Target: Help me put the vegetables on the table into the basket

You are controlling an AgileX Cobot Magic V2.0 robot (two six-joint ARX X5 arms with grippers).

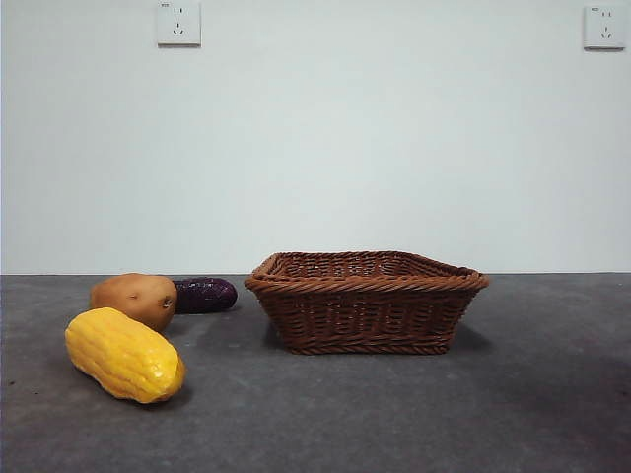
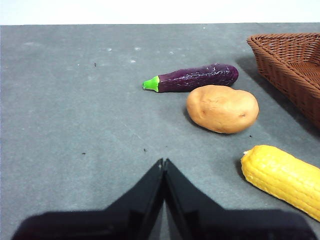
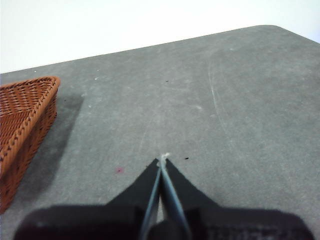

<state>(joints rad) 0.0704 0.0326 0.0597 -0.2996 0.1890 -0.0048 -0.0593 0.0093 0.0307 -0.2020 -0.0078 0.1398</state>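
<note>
Eggplant (image 2: 192,77) stem visible only from left wrist, both end effectors pressed together.

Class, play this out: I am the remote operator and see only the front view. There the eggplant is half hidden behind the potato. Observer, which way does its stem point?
Observer: In the left wrist view the eggplant lies whole, and its green stem points away from the basket.
Operator: Does it touch the potato?
Observer: It lies right beside the potato; I cannot tell whether they touch.
Operator: I see no arms. Where are they?
Observer: The left end effector is shut, empty, above bare table short of the corn.
Operator: And the right?
Observer: The right end effector is shut too, on the basket's other side.
</note>
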